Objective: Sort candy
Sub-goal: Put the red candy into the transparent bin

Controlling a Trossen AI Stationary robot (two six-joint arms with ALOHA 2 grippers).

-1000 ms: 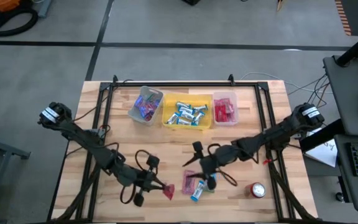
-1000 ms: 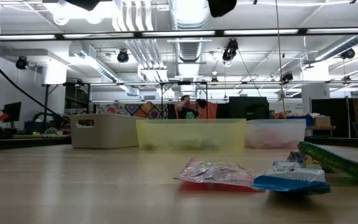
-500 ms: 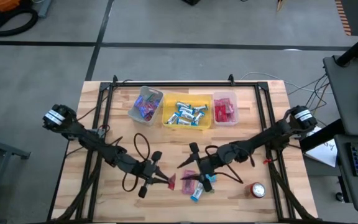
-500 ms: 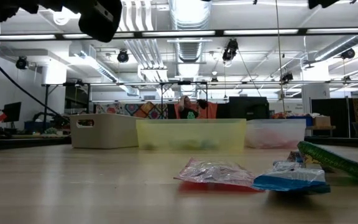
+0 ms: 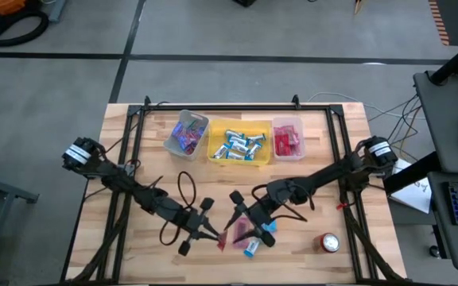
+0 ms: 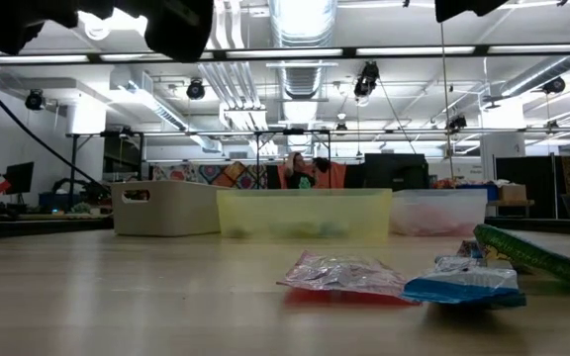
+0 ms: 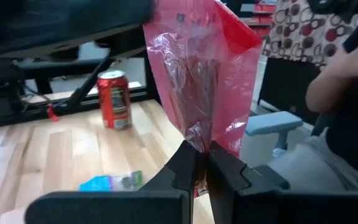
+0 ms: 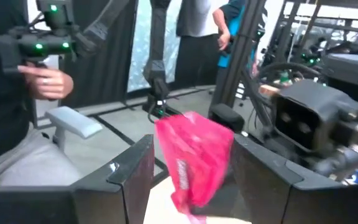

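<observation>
A: Left gripper (image 7: 201, 163) is clamped on a red-pink candy (image 7: 202, 71), lifted off the table near the front edge, well short of the pink bin (image 5: 287, 139).

B: Right gripper (image 8: 188, 171)?

A: Fingers part open, nothing in it, facing that same candy from just beside. Blue-and-white candy (image 5: 252, 247) & another pink piece (image 6: 339, 274) lie below.

B: Plan?

A: I'd pass mine to the right gripper for the pink bin w/ the reds, keep the pinch firm, wrapper's slippery, and bring it between the right gripper's open fingers.

Red candy (image 7: 207, 74) — top cut off; bin contents (image 6: 303, 229) blurred.
</observation>
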